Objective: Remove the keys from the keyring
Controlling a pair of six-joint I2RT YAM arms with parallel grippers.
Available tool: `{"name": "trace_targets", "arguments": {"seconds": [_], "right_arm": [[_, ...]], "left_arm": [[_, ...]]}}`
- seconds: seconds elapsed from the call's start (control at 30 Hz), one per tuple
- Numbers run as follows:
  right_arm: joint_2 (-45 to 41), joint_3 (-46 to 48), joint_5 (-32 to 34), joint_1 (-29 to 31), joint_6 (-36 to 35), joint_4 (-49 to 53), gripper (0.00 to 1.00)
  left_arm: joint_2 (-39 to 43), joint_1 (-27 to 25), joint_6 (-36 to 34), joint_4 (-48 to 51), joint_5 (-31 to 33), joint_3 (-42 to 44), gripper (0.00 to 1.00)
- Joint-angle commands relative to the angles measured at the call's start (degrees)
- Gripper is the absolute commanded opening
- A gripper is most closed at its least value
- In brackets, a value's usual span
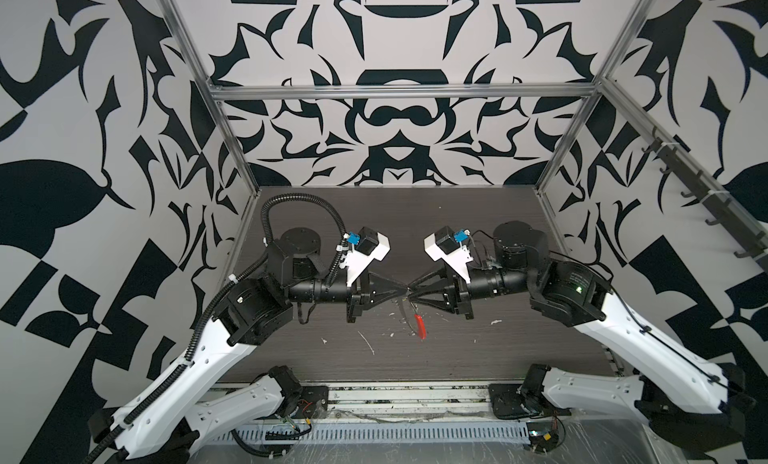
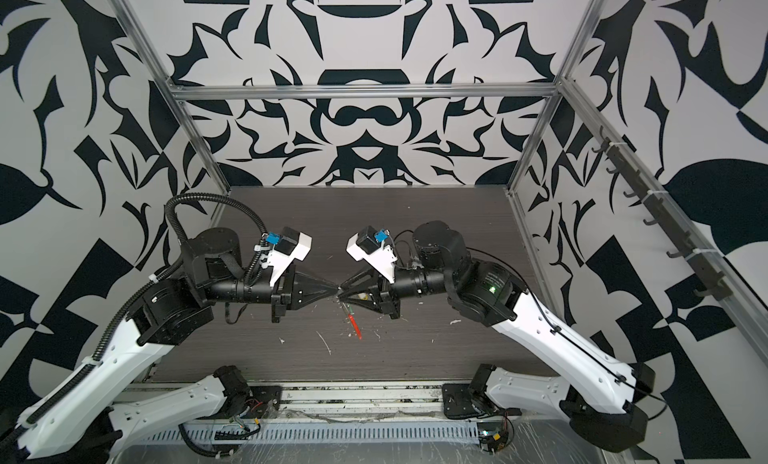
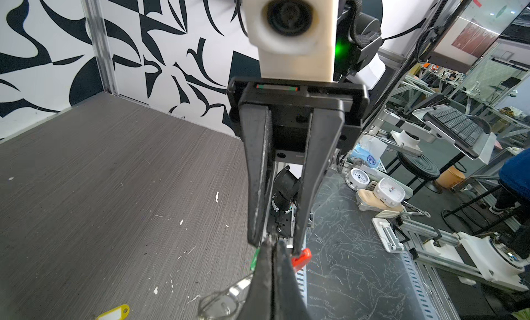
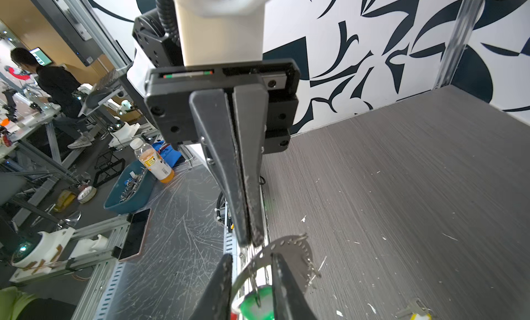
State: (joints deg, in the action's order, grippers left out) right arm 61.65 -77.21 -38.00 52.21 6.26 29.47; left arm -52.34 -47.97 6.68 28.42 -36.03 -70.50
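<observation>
Above the middle of the table (image 1: 457, 358), the left gripper (image 4: 249, 239) had its fingers pressed together on the rim of the keyring (image 4: 289, 241). The keyring hung from them, its red segment (image 1: 420, 326) toward the table's front edge. The right gripper (image 4: 251, 264) held its fingers apart astride the hoop, with the green tag (image 4: 255, 304) dangling between them. The yellow tag (image 3: 114, 312) lay on the table beneath.

Left gripper (image 3: 274, 246) clamped on keyring (image 3: 301, 259), right gripper (image 3: 276, 241) facing with jaws parted, yellow tag (image 3: 113, 312) on table (image 3: 114, 189)
</observation>
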Motion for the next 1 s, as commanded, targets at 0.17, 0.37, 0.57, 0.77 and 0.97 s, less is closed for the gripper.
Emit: {"name": "trace_targets", "arguments": {"seconds": [0.17, 0.37, 0.57, 0.77, 0.97], "right_arm": [[-2.1, 1.2, -0.9, 0.1, 0.9, -4.4, 0.3], [-2.4, 2.3, -0.8, 0.1, 1.1, -5.0, 0.3], [-2.7, 3.1, -0.9, 0.1, 1.4, -5.7, 0.25], [-2.7, 3.5, -0.7, 0.0, 1.5, -6.4, 0.07], [-2.7, 4.4, -0.5, 0.1, 1.9, -7.7, 0.0]], "left_arm": [[1.5, 0.0, 0.6, -2.2, 1.3, 1.1, 0.0], [2.1, 0.0, 0.6, -2.4, 2.0, 1.2, 0.0], [2.5, 0.0, 0.6, -2.7, 2.7, 1.4, 0.0], [3.4, 0.0, 0.7, -3.5, 4.0, 2.0, 0.0], [5.3, 0.1, 1.8, -7.5, 5.5, 4.2, 0.0]]}}
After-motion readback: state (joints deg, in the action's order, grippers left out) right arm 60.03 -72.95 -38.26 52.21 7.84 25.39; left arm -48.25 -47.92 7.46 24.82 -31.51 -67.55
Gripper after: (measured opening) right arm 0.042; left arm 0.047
